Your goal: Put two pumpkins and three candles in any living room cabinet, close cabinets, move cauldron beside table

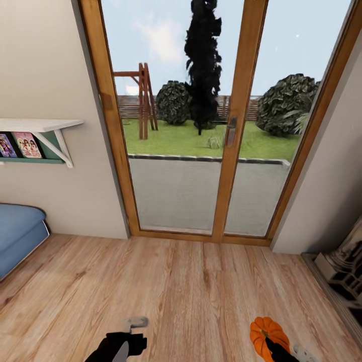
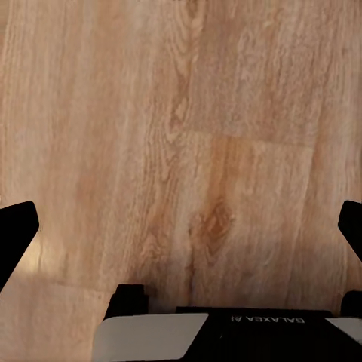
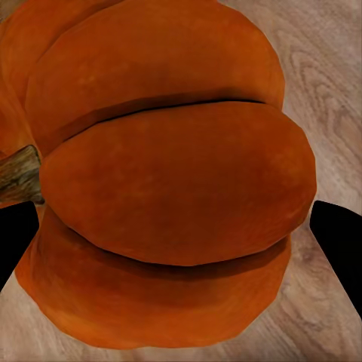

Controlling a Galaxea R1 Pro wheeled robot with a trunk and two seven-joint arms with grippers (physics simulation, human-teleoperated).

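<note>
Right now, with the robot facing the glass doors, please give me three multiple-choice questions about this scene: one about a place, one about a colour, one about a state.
1. Where is the pumpkin?
A. on the white shelf
B. at the right gripper, above the wood floor
C. on the blue cushion

2. What colour is the frame of the glass doors?
A. light brown wood
B. black
C. white

3. What is the state of the left gripper?
A. shut on a candle
B. shut on a book
C. open, holding nothing

Answers:
1. B: in the head view the pumpkin sits at the end of the right arm, and the right wrist view shows it close up between the dark fingers.
2. A: the posts and the side frames are light brown wood.
3. C: in the left wrist view the fingers stand far apart with bare floor between them.
</note>
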